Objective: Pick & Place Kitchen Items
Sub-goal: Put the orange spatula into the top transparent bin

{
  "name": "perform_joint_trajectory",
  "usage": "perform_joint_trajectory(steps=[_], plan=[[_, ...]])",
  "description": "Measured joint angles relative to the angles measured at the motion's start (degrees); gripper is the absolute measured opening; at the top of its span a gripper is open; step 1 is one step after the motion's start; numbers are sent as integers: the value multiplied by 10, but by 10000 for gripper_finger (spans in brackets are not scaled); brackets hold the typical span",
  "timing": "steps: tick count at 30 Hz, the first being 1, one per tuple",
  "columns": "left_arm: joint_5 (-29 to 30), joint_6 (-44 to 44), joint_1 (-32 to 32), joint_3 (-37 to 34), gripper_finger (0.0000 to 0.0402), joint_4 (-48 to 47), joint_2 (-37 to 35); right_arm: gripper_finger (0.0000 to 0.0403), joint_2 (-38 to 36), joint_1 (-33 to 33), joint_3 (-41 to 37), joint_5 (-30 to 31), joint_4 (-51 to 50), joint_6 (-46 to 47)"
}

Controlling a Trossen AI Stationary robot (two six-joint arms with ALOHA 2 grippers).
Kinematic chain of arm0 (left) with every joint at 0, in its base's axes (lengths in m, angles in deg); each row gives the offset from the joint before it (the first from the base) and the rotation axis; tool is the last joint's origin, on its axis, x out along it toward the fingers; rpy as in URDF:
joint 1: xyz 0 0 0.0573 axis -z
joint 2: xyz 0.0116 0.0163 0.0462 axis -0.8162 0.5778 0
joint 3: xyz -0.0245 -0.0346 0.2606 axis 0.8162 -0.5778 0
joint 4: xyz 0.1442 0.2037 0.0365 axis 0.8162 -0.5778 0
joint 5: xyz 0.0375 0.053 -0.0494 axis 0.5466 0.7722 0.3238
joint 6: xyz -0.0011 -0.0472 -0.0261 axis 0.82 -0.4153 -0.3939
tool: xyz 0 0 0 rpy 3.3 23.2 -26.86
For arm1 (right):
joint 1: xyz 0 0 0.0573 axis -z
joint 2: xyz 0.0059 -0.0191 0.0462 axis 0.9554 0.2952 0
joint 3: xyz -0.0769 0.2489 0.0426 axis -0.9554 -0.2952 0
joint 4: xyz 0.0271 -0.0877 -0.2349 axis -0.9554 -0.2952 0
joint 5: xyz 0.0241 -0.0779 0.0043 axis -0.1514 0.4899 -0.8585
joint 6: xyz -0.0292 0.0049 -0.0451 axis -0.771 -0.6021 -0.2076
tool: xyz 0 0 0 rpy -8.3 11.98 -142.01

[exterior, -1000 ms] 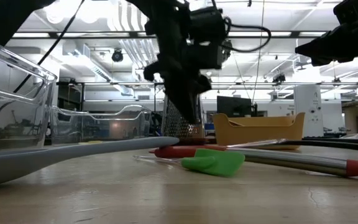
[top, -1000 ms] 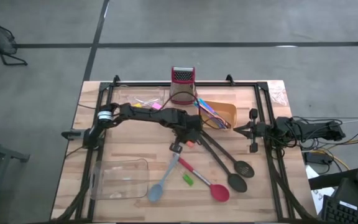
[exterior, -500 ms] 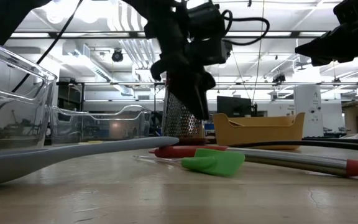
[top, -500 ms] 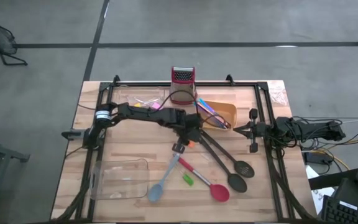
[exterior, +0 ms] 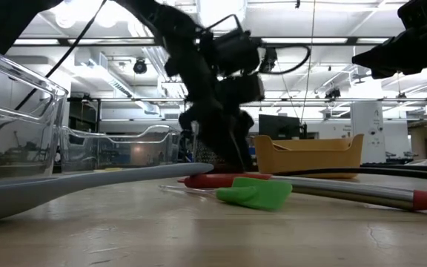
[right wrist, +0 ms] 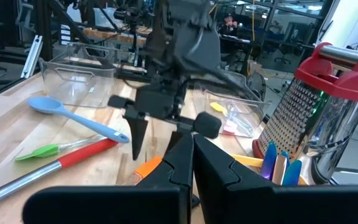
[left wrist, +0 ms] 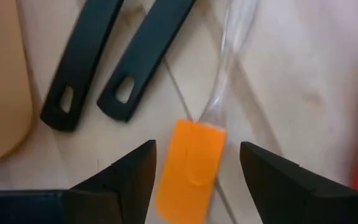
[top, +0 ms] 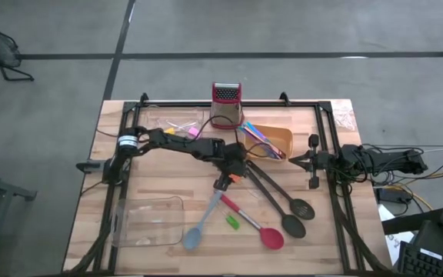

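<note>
My left gripper [top: 229, 175] is open near the middle of the table, low over a small orange block [left wrist: 191, 165] with a clear handle that lies flat on the wood. Its two fingers stand on either side of the block without touching it. Just beyond lie the handle ends of two long black spoons [left wrist: 82, 68], whose heads [top: 298, 211] point to the near right. A red-headed spoon [top: 256, 227], a grey-blue spatula [top: 202, 223] and a green block [top: 231, 222] lie nearer the front. My right gripper [top: 294, 160] waits shut at the table's right side.
An orange bowl [top: 277, 142] holding thin coloured sticks [top: 256, 137] sits just right of my left gripper. A red-topped metal grater [top: 226, 104] stands at the far edge. Clear trays sit at the far left [top: 175, 123] and near left [top: 148, 219].
My left gripper has gone down toward the table over the orange block, and its fingers have opened from shut. The items on the table have stayed where they were.
</note>
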Motion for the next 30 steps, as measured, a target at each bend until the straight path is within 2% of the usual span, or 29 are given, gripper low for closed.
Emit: perform_joint_trajectory(steps=[7,11,14,21,30], plan=[[-2,-12,-9,-44,232,49,4,9,0,0,0,0,0,0],[-9,-47,-12,-44,206,46,12,9,0,0,0,0,0,0],[-31,-67,-15,-43,164,48,24,9,0,0,0,0,0,0],[-42,-69,-14,-44,28,41,39,9,0,0,0,0,0,0],[-47,-72,-13,-26,27,-18,2,9,0,0,0,0,0,0]])
